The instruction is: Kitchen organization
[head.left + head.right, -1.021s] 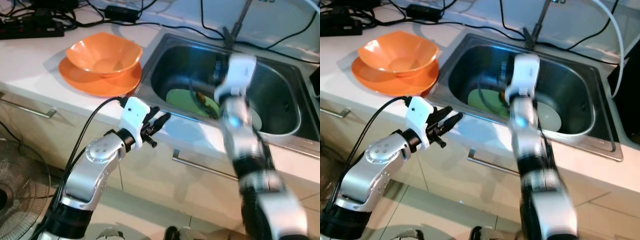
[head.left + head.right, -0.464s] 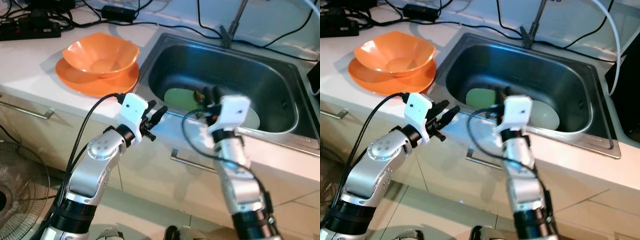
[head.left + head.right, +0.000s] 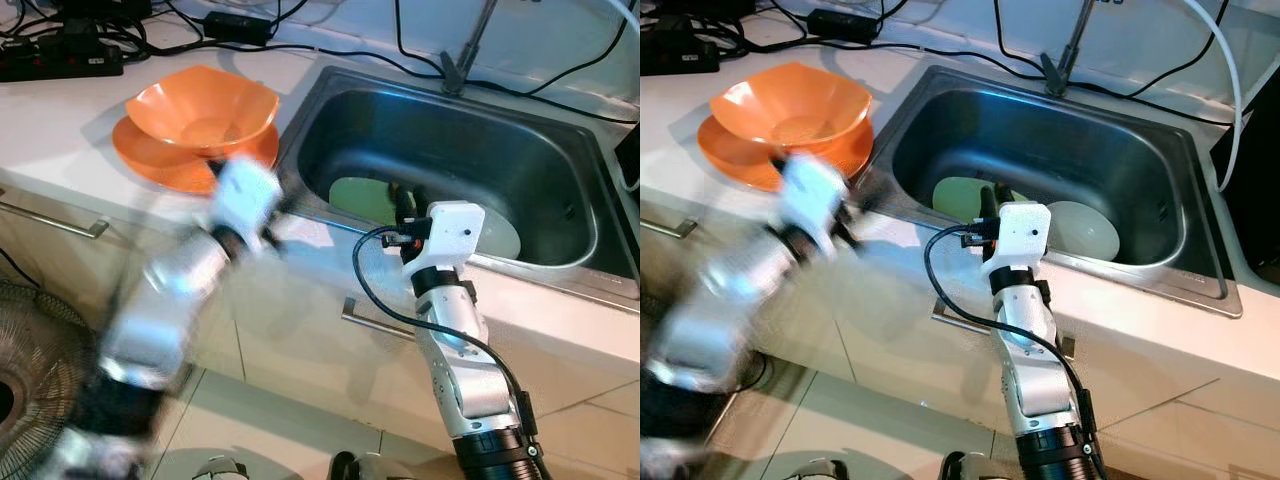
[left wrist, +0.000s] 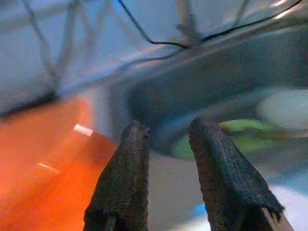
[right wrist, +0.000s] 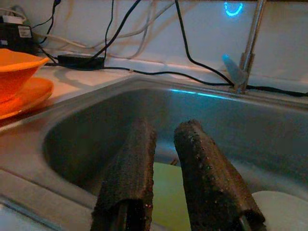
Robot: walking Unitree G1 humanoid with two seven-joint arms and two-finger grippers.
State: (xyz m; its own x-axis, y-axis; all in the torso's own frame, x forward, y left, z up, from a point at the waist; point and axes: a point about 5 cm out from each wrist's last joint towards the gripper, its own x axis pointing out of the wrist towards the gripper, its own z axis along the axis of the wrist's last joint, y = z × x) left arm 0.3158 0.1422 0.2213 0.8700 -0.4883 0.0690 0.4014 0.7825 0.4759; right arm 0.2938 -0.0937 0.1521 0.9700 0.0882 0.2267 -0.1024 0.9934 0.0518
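The white counter (image 3: 60, 130) carries a steel sink (image 3: 560, 150). The green plate (image 3: 365, 197) lies on its floor, directly ahead of the right claw (image 5: 161, 144), whose fingers are slightly parted and empty. The blurred left claw (image 4: 166, 139), also parted, is farther away.

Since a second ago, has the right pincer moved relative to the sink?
Yes. The right pincer has pulled back out of the sink toward the robot and now sits at the front rim, pointing over the green plate.

Orange bowl (image 3: 205, 108) sits upright on orange plate (image 3: 150, 160) — green plate (image 3: 362, 198) lies in sink (image 3: 560, 160).
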